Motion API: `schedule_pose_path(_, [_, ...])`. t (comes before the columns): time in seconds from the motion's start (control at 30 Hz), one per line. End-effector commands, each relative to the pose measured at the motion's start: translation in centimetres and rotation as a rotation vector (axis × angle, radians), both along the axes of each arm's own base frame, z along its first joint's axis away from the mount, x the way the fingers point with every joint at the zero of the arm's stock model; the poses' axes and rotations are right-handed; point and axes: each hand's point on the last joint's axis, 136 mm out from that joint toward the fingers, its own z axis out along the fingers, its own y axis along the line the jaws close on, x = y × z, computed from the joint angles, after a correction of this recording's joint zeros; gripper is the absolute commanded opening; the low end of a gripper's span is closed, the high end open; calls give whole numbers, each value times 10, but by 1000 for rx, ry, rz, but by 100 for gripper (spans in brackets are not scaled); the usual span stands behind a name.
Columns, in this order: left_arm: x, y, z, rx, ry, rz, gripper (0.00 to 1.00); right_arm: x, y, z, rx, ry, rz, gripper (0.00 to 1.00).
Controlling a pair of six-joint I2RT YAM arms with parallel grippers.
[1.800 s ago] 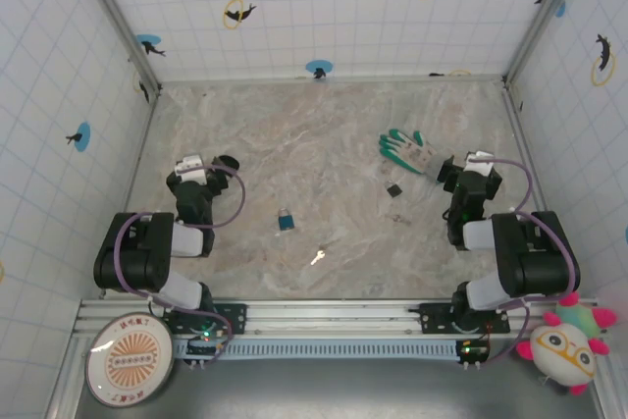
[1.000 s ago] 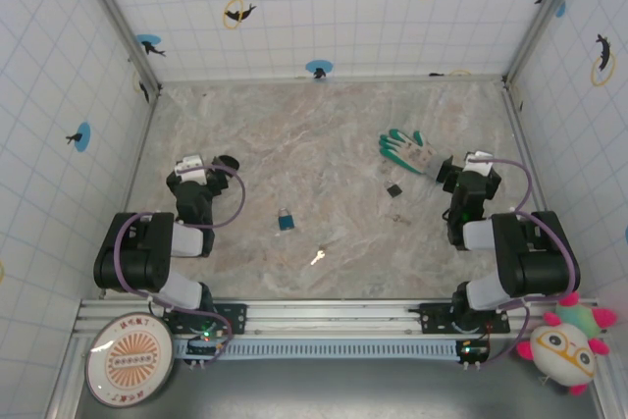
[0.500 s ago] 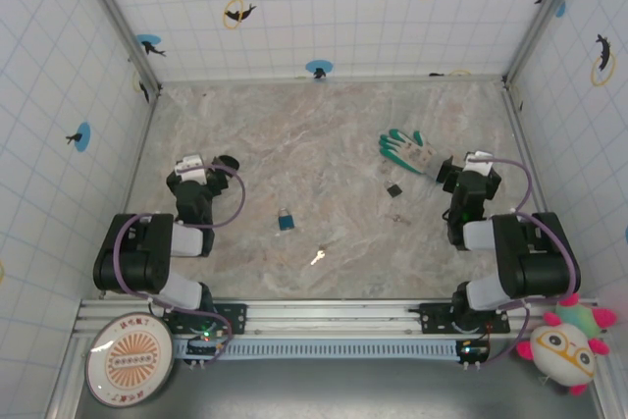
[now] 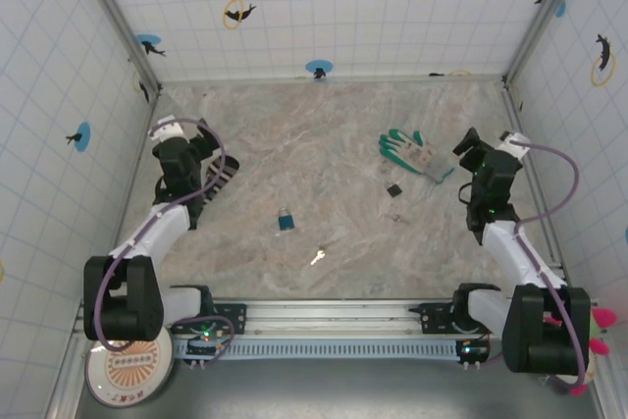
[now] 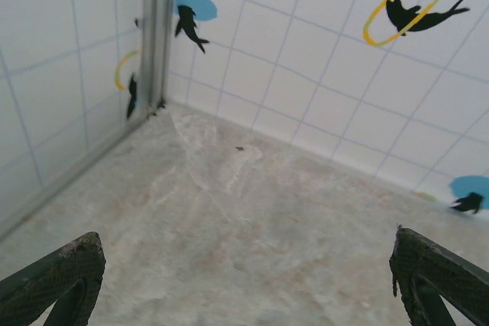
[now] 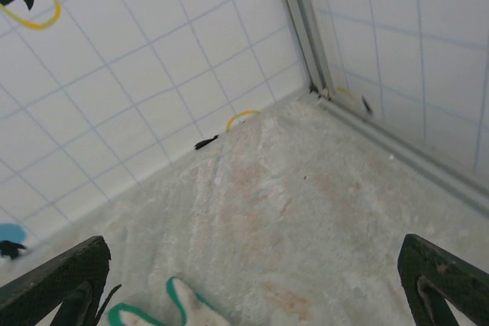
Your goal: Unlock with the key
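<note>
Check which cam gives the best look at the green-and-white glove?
Top external: the whole glove, cuff to fingers, lies unobstructed on the table. The right wrist view catches just its green-edged tips at the bottom edge. The left wrist view faces the far left corner, away from it.

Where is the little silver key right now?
Top view: the tiny flat silver key lies centre front, right of and nearer than the small blue padlock.

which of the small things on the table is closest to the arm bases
The silver key, lying lowest in the top view. The blue padlock and the small black square sit farther out on the table.
</note>
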Motion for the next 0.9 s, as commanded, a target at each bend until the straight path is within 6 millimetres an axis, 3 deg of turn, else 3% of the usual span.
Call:
schedule_pose_path(0.0, [-5, -25, -33, -208, 180, -94, 98, 2, 25, -6, 251, 18, 133, 93])
schedule_pose_path(0.1, [-9, -40, -38, -288, 221, -154, 97, 1, 50, -3, 270, 59, 234, 78])
schedule_pose_path(0.23, [-27, -66, -56, -385, 315, -240, 86, -11, 78, -10, 263, 163, 286, 62])
schedule_pose_path(0.43, [-67, -107, -96, -460, 506, -342, 72, -39, 149, -34, 198, 381, 508, 53])
schedule_pose_path(0.63, [-104, -145, -117, -496, 584, -425, 71, -76, 223, -68, 145, 548, 699, 52])
schedule_pose_path(0.77, [-127, -169, -130, -539, 654, -518, 65, -98, 261, -86, 126, 636, 789, 42])
schedule_pose_path(0.87, [-144, -179, -139, -567, 695, -557, 62, -114, 282, -98, 61, 712, 844, 41])
